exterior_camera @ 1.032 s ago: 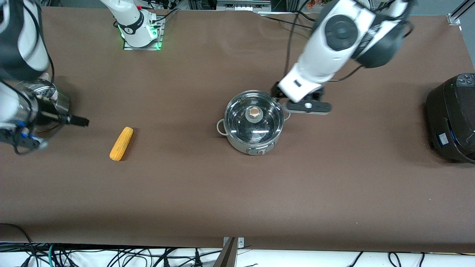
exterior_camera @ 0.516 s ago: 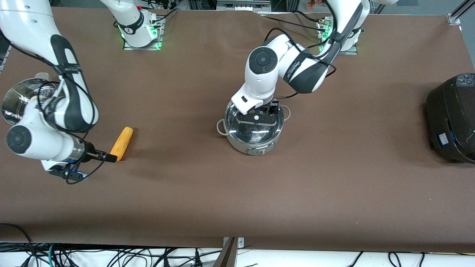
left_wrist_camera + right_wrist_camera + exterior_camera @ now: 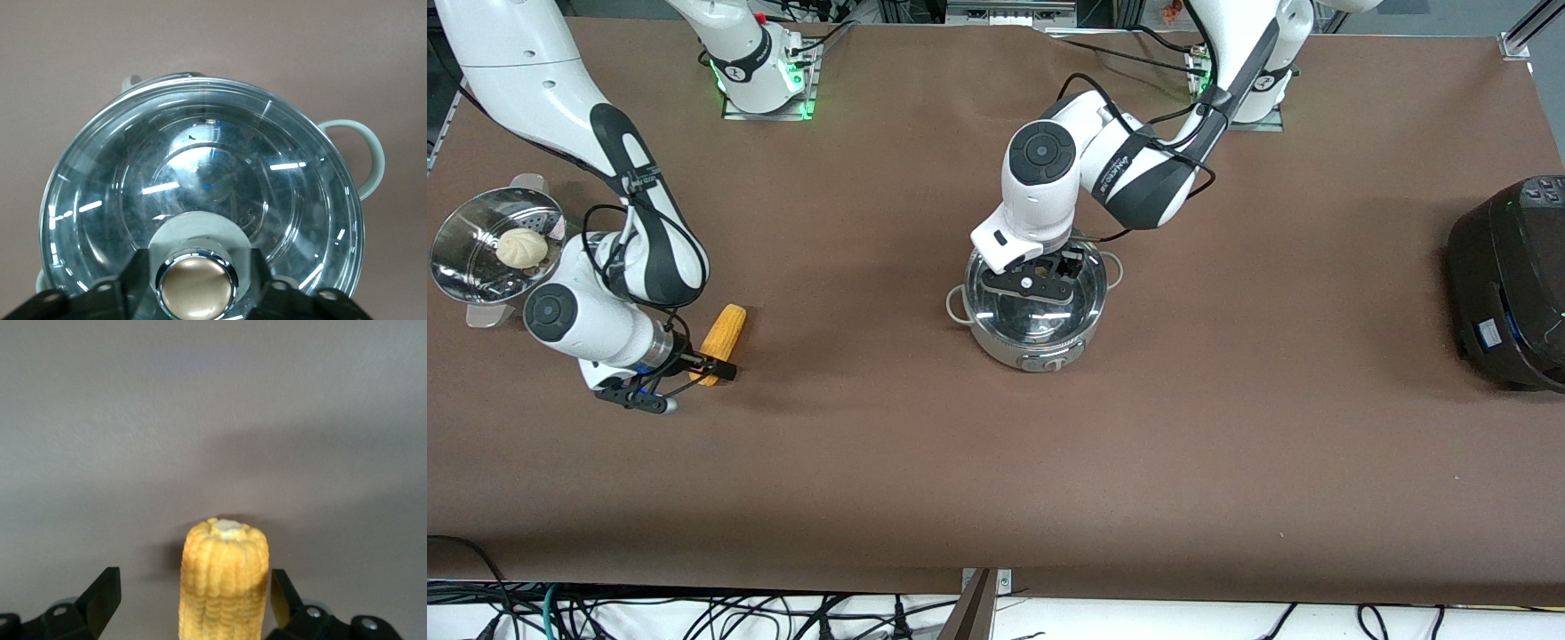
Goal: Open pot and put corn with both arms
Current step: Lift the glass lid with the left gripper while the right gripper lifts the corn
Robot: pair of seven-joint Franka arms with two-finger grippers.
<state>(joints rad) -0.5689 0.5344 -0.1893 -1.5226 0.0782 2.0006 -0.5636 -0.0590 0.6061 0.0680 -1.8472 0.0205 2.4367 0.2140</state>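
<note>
The steel pot (image 3: 1036, 348) stands mid-table with its glass lid (image 3: 200, 167) on. My left gripper (image 3: 1030, 283) is low over the lid, open, with one finger on each side of the tan knob (image 3: 197, 287); the fingers (image 3: 137, 273) flank the knob's grey base. The yellow-orange corn (image 3: 725, 331) lies on the table toward the right arm's end. My right gripper (image 3: 710, 370) is open at table height, and its fingers (image 3: 107, 590) straddle the corn's (image 3: 225, 580) end that is nearer to the front camera, with a gap on one side.
A perforated steel steamer basket (image 3: 458, 267) with a pale bun (image 3: 521, 247) stands at the right arm's end of the table. A large black cooker (image 3: 1507, 284) stands at the left arm's end. A pot loop handle (image 3: 367, 153) sticks out sideways.
My left gripper has swung in over the pot and come down around the lid knob. My right gripper has moved from beside the steamer basket to the corn's near end.
</note>
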